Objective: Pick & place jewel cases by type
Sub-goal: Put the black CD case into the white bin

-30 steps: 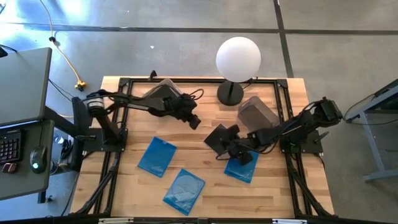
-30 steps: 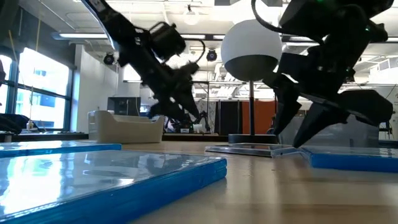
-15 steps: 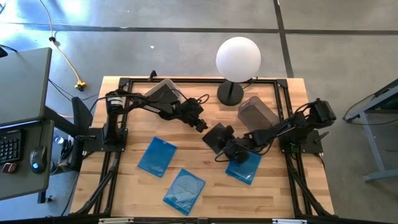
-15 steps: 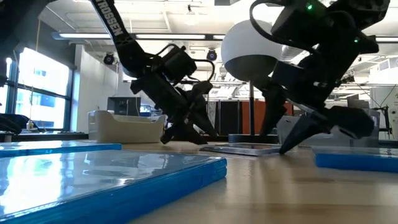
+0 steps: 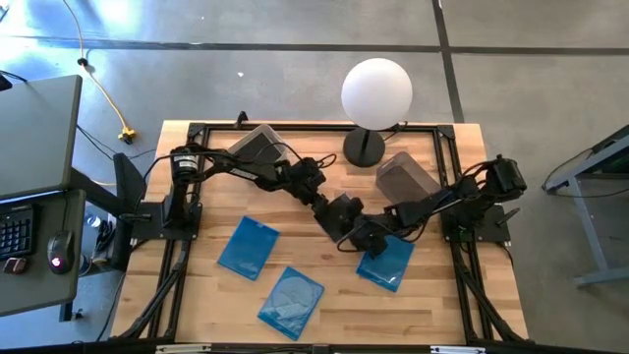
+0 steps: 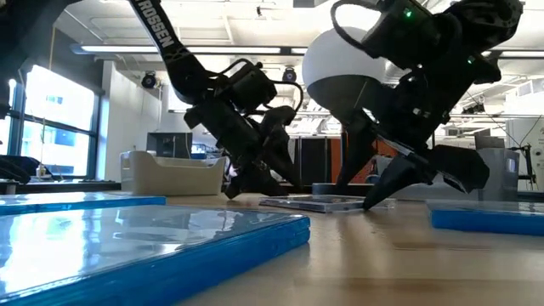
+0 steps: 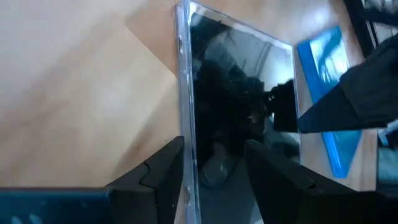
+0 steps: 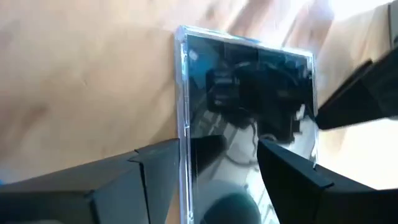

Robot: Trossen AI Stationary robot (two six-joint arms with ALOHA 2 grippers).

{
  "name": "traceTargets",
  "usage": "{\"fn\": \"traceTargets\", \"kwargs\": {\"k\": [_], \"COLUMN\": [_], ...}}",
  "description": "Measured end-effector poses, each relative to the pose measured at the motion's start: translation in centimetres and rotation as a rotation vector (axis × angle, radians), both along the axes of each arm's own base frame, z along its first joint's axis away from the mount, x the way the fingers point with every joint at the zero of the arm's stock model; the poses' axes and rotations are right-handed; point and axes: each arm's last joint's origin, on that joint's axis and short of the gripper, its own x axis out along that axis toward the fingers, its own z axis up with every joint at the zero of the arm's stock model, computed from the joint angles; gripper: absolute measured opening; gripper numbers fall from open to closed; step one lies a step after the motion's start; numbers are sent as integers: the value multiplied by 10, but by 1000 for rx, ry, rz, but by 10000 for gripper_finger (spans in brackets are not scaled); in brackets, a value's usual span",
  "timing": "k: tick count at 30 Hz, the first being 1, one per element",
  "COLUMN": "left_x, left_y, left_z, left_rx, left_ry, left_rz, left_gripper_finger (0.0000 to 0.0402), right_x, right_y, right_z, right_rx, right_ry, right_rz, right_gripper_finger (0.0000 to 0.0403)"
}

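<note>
A black jewel case (image 5: 341, 212) lies flat on the wooden table (image 5: 197, 295), near its middle. My left gripper (image 5: 322, 204) reaches it from the left, slanting down. It is open, with one finger (image 7: 163, 177) beside the case's clear spine (image 7: 185, 93) and the other (image 7: 273, 180) over its dark face. My right gripper (image 5: 357, 234) comes from the right, also open, its fingers spread above the same case (image 8: 249, 99). Three blue jewel cases (image 5: 248, 246) (image 5: 291, 300) (image 5: 383, 262) lie flat toward the near edge. My left gripper's fingertips (image 6: 246, 189) stand low at the case's left end; I cannot tell whether they touch it. My right gripper's open fingers slant down from the right, and one fingertip (image 6: 371, 201) meets the case's right end (image 6: 361, 204). Nothing is pinched, and the case stays flat on the table.
Two open-topped bins (image 5: 257, 144) (image 5: 408, 178) stand toward the far side, and between them a lamp with a white globe (image 5: 376, 92). Black frame rails (image 5: 172, 285) run along the table's edges. Bare wood shows at the near right.
My left gripper has come down and toward the table's right, reaching the black case's left end. My right gripper has sunk, rolled and moved left over the case. In the low view the case has slid a little to the left.
</note>
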Motion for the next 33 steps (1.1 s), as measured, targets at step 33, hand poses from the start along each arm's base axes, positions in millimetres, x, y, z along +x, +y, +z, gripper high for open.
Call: {"fn": "traceTargets", "kwargs": {"k": [33], "left_x": [-45], "left_y": [-45], "left_z": [34], "left_rx": [-106], "left_ry": [383], "left_rz": [-246], "left_gripper_finger": [168], "right_x": [65], "right_y": [15], "right_z": [0], "right_rx": [33], "right_ry": [-93], "right_rz": [201], "right_gripper_finger": [208]}}
